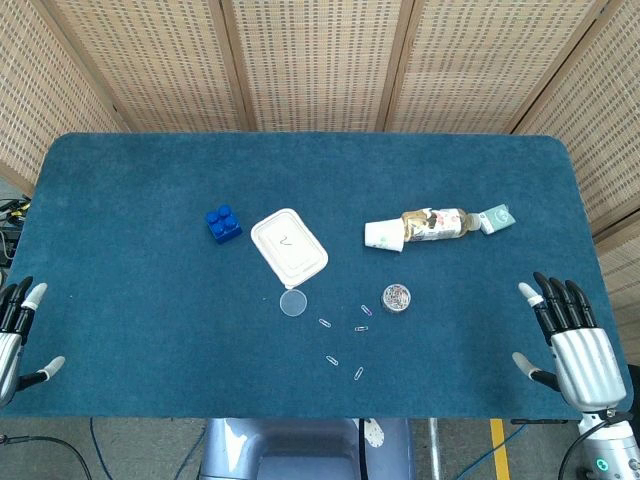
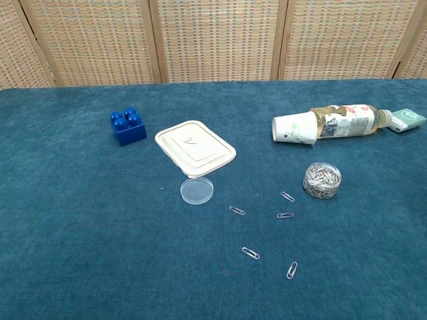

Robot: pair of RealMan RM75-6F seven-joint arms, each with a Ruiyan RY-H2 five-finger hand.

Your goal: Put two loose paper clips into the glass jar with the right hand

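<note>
Right hand (image 1: pixel 572 345) spread, holding nothing, palm down at the table's right near corner; left hand (image 1: pixel 15 330) likewise spread at the left near edge. Loose silver wire paper clips (image 2: pixel 251 253) lie scattered mid-table toward the near edge, well to the right hand's left, beside the small clear glass jar (image 2: pixel 322 181) of clips, lidless. Dark blue felt-like tabletop (image 2: pixel 80 233); woven cane screens (image 2: pixel 213 40) behind.

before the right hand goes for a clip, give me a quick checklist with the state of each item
1. Right hand empty, fingers apart: ok.
2. Glass jar upright, mouth uncovered: ok; clear lid lies apart on the table.
3. Loose paper clips available: ok, five on the cloth, none touching.
4. Clip nearest jar clear of it: ok.
5. Left hand out of the way: ok, at the table's edge.
6. Room left in jar: cannot tell.
</note>
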